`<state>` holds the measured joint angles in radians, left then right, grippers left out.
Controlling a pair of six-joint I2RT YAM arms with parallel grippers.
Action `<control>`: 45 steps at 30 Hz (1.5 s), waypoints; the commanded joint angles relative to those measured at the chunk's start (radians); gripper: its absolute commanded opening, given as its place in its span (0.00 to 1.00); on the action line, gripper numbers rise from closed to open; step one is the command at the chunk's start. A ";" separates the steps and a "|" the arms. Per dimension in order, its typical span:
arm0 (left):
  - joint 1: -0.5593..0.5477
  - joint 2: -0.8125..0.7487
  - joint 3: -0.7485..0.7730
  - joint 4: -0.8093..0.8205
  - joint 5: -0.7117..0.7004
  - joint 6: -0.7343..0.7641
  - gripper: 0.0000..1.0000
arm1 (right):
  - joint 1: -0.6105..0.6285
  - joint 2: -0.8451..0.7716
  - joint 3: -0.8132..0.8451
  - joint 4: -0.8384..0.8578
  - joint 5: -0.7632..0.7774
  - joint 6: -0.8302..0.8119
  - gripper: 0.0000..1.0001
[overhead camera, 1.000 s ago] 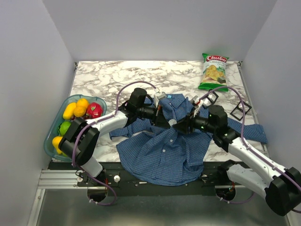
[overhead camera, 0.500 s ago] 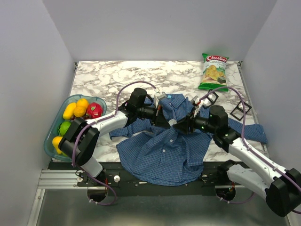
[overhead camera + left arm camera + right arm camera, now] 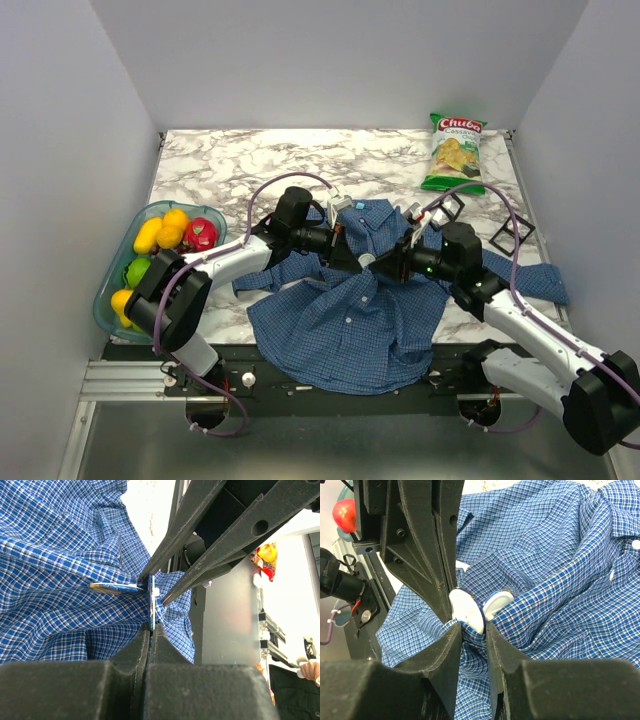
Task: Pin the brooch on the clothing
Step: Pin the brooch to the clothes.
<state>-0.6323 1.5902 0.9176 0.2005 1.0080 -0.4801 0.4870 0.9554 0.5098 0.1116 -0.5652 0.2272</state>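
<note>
The clothing (image 3: 350, 330), a blue checked shirt, lies spread at the table's near middle. Both grippers meet over its chest. The brooch (image 3: 466, 611) is a white-backed disc with a blue rim, standing on edge against a raised fold of cloth. My left gripper (image 3: 151, 626) is shut on one edge of the brooch (image 3: 151, 600). My right gripper (image 3: 472, 627) is closing on the opposite edge together with the cloth fold. A second round disc (image 3: 496, 601) lies half tucked under the fabric beside it. From above, the left gripper (image 3: 352, 255) and right gripper (image 3: 378, 262) almost touch.
A green chips bag (image 3: 455, 152) lies at the back right of the marble table (image 3: 300, 160). A teal bowl (image 3: 108, 295) of fruit sits at the left edge. One shirt sleeve (image 3: 535, 280) stretches to the right under my right arm.
My right gripper's jaws have narrowed onto the cloth fold and the brooch. Both arms have hardly shifted, and the left grip is unchanged.
</note>
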 commanded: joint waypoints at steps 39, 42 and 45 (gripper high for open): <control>-0.014 -0.001 0.006 0.014 0.030 0.009 0.00 | 0.002 0.025 -0.013 0.040 -0.042 0.021 0.33; -0.013 0.005 0.004 0.020 0.037 0.002 0.00 | 0.002 -0.003 -0.027 0.037 -0.047 0.018 0.33; -0.014 0.005 0.001 0.033 0.040 -0.006 0.00 | 0.002 -0.009 -0.031 0.037 -0.052 0.020 0.34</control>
<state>-0.6365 1.5906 0.9176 0.1780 1.0050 -0.4667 0.4831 0.9665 0.4957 0.1444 -0.5838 0.2604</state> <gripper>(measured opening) 0.013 0.333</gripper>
